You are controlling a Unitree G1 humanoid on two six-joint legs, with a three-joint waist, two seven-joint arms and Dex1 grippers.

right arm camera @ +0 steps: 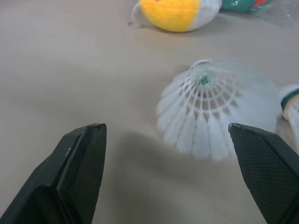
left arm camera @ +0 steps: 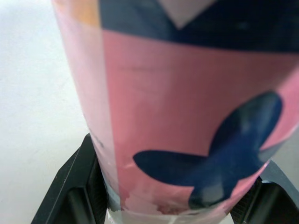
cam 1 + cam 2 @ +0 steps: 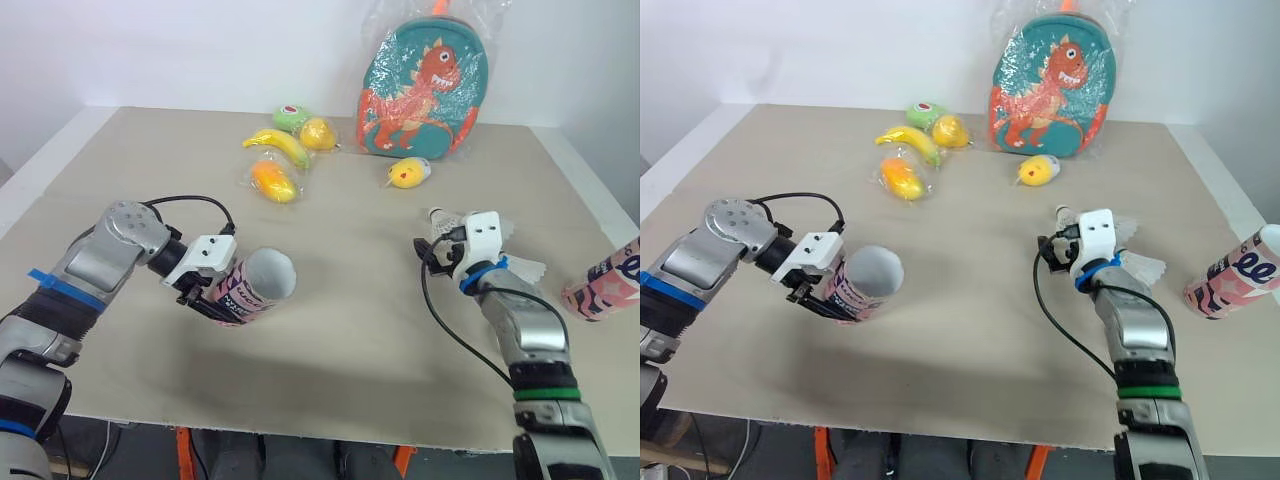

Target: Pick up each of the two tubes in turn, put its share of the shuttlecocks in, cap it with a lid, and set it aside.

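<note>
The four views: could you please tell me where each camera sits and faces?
Left eye view: on the head, facing forward and down at the table; both arms show.
Right eye view: beside it; same scene, same arms.
Left wrist view: on the left wrist, along the left pincer at the tube it clamps.
Right wrist view: on the right wrist, past the open right pincer at a shuttlecock.
Shared: head and left wrist views both show that tube.

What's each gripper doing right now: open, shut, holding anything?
The left gripper is closed on the pink tube.
The right gripper is open and holds nothing; a shuttlecock lies just ahead of it.
</note>
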